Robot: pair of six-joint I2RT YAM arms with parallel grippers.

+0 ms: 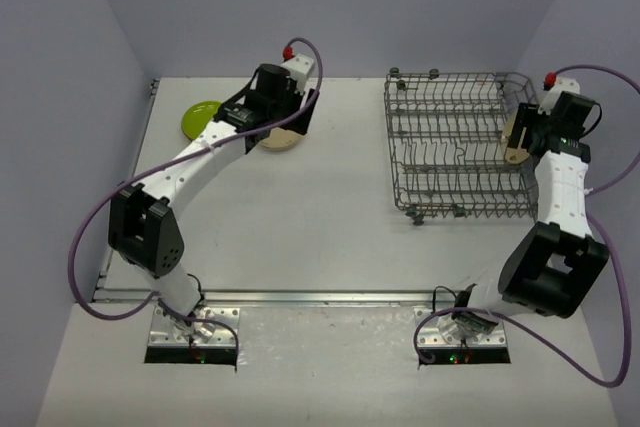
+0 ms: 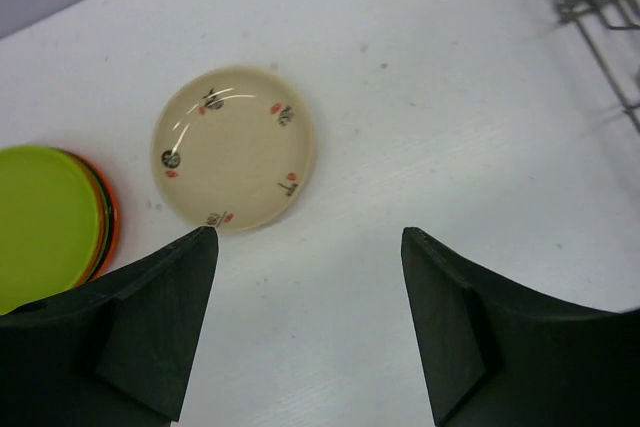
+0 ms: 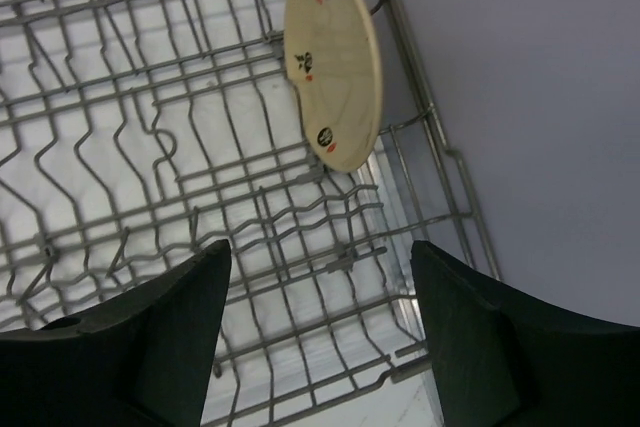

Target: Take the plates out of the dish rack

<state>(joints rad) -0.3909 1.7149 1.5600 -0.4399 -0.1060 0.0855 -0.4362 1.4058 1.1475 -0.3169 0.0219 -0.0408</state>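
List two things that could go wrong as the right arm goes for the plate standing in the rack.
1. The beige plate stands on edge close to the end wall of the dish rack, so a finger of the open right gripper could catch the wires.
2. If it is gripped only near its rim, the plate might slip and drop back among the tines.

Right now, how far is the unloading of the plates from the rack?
Done: the green plate lies on the orange plate on the table, with a beige plate beside them, not touching. In hand: nothing; the left gripper and the right gripper are both open and empty. Left: I see one last plate standing in the rack, in front of the right gripper.
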